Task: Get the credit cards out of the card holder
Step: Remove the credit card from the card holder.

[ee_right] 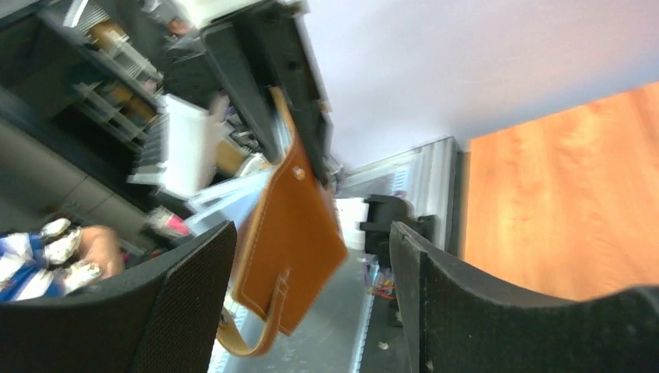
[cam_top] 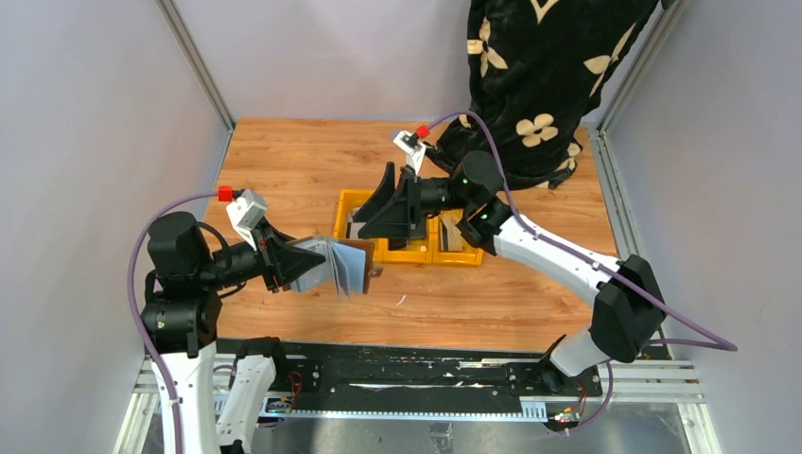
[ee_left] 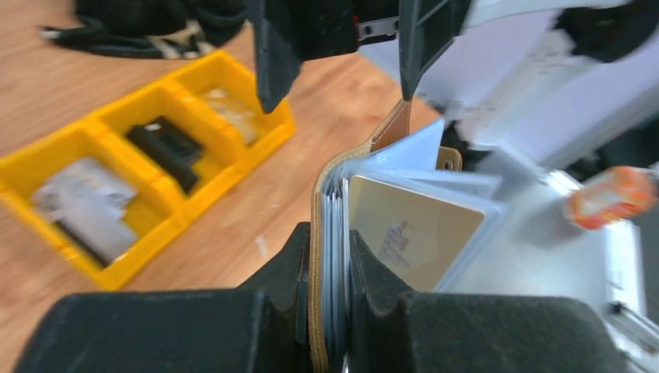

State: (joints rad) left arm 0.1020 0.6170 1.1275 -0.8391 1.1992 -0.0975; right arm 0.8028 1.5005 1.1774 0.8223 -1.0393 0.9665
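Jaws of your left arm (cam_top: 203,270) are closed narrow on the card holder (ee_left: 327,225), which is toward 8 o'clock from the middle of the worktop (cam_top: 284,151). They pinch the brown leather cover together with the roots of the clear sleeves, and the sleeves fan out on the side facing away from the tray. In the outermost sleeve you can see a tan card (ee_left: 412,233) with a small print on it. The snap tab (ee_right: 256,334) hangs loose from the cover.

At 2 o'clock from the holder, and apart from it, the yellow tray (cam_top: 416,253) lies near the middle of the worktop. One end compartment has a grey-white printed card (ee_left: 85,206) and the middle one has a black card (ee_left: 167,148). The third holds something pale, too blurred for you to name.

Jaws of your right arm (cam_top: 567,260) hang over the 9 o'clock end of the tray. They stand wide and nothing is between them. In the right wrist view the holder shows through the gap, but it is farther off and not touched.

At the far edge, at 1 o'clock, a black cloth (cam_top: 539,85) with pale flowers comes down to the worktop.
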